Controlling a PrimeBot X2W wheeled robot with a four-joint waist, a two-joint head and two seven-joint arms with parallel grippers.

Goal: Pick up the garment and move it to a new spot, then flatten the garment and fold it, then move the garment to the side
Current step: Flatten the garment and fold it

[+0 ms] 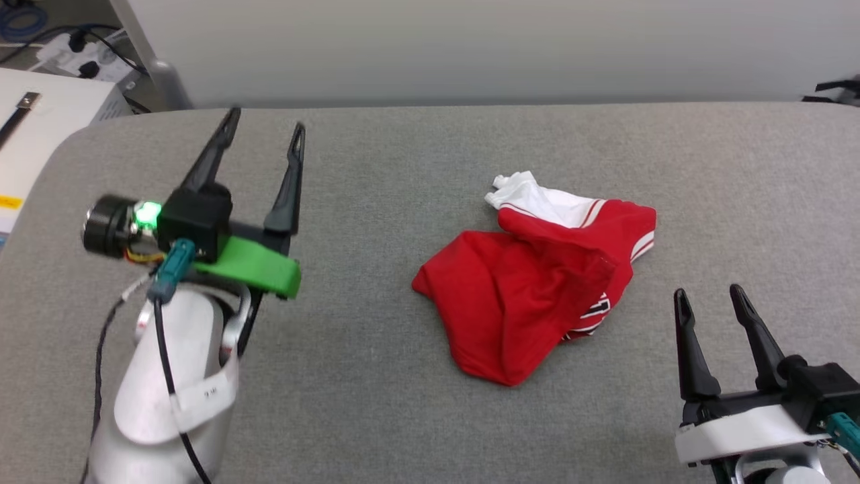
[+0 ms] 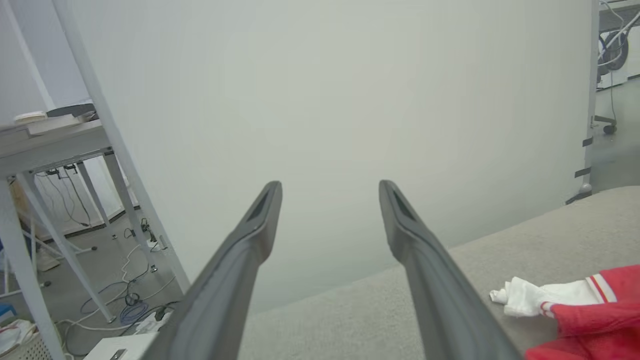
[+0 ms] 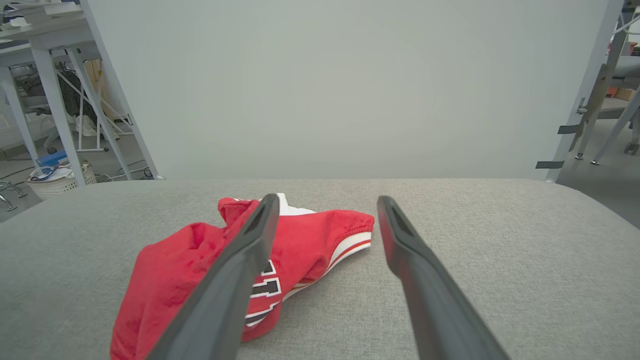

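Note:
The garment point(image 1: 537, 282) lies crumpled in a heap right of the middle of the grey table, red cloth on top, a white sleeve poking out at its far side and a bit of black lettering at its near right edge. My left gripper point(image 1: 265, 128) hovers open over the table's far left, well away from the heap, with nothing between its fingers. My right gripper point(image 1: 711, 294) stands open at the near right, a short way from the garment's right edge. In the right wrist view the garment point(image 3: 200, 260) lies ahead and left of my right gripper point(image 3: 327, 200). The left wrist view catches the garment point(image 2: 590, 315) at its lower right, beside my left gripper point(image 2: 330, 185).
The grey padded table point(image 1: 376, 376) has a rounded far-left corner. A pale wall panel point(image 1: 470, 47) stands behind it. A white box point(image 1: 40, 128) and cables sit off the table's left. Metal table legs point(image 3: 55, 105) and a basket point(image 3: 60, 180) stand on the floor.

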